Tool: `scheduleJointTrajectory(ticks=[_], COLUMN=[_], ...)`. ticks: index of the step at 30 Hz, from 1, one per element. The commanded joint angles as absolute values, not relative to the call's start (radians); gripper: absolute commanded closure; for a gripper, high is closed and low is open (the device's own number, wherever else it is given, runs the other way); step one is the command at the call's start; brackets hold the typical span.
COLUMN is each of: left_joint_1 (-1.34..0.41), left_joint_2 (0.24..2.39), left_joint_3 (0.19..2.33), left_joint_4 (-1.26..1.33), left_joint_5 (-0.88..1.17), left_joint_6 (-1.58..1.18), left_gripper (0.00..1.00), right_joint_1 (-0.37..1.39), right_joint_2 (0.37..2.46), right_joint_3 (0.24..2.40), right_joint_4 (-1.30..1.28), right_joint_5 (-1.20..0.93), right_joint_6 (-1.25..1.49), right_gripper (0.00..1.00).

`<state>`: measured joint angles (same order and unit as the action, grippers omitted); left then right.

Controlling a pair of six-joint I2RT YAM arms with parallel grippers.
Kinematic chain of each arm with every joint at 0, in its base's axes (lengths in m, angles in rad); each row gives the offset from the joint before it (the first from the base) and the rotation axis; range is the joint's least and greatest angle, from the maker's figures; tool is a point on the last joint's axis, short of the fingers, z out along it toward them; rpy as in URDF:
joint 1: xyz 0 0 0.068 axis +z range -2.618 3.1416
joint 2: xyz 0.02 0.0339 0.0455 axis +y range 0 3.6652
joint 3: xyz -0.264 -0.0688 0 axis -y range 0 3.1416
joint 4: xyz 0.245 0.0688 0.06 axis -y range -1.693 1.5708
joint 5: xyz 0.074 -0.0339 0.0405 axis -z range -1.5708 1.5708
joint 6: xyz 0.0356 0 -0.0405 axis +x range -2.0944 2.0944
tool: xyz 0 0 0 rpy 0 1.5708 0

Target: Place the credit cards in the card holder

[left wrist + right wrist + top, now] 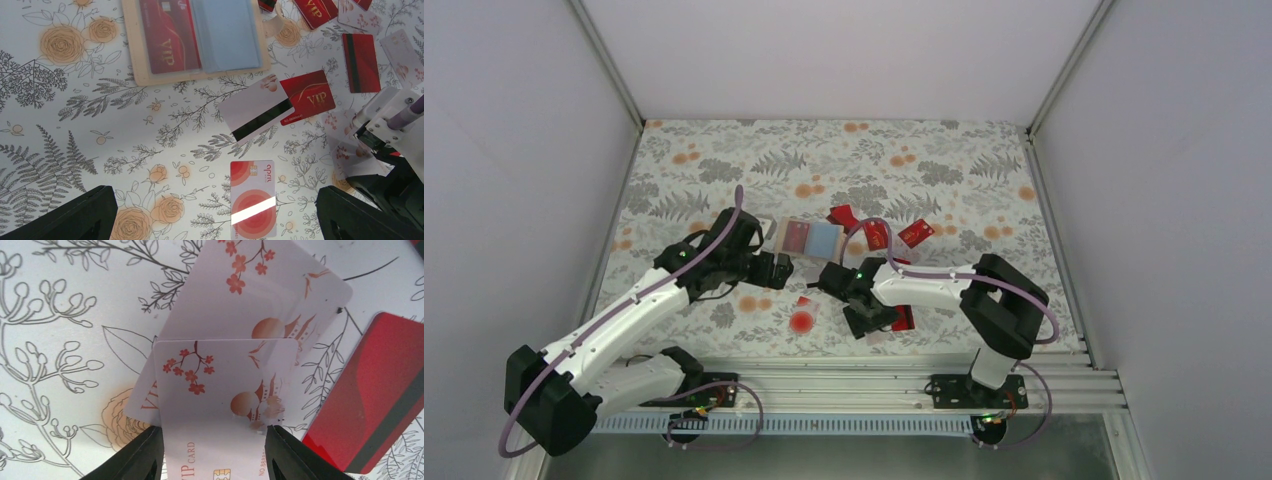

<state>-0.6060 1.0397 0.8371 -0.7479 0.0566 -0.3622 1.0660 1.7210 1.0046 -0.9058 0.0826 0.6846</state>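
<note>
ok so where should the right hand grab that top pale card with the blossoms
By its two long edges, coming straight down. The top pale card rests face up on a second pale card, so only the edges offer a hold. The right hand has a finger either side of it near the VIP end; I'd squeeze there, lightly, so it doesn't bow.
</note>
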Motion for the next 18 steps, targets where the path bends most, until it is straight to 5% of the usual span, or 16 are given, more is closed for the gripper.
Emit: scheduleJointTrajectory(ticks=[1, 6, 18], left_joint_1=[-0.601, -0.602, -0.603], left_joint_2=[1.023, 1.020, 1.025], left_joint_3=[0.831, 0.829, 0.830], left_joint_4=[-0.733, -0.731, -0.731], left_joint_5=[0.066, 0.063, 0.062], left_joint_6=[-0.348, -0.350, -0.350], left_gripper=[0.00, 0.00, 0.00], right_joint_1=[1.061, 1.048, 1.009], right_joint_2=[1.693, 1.671, 1.656], right_joint_3=[1.019, 0.983, 0.913], right_joint_4=[-0.933, -0.909, -0.785], right_joint_5=[0.132, 0.108, 0.034], right_joint_6=[0.693, 0.698, 0.619], right_gripper=[0.45, 0.29, 0.27])
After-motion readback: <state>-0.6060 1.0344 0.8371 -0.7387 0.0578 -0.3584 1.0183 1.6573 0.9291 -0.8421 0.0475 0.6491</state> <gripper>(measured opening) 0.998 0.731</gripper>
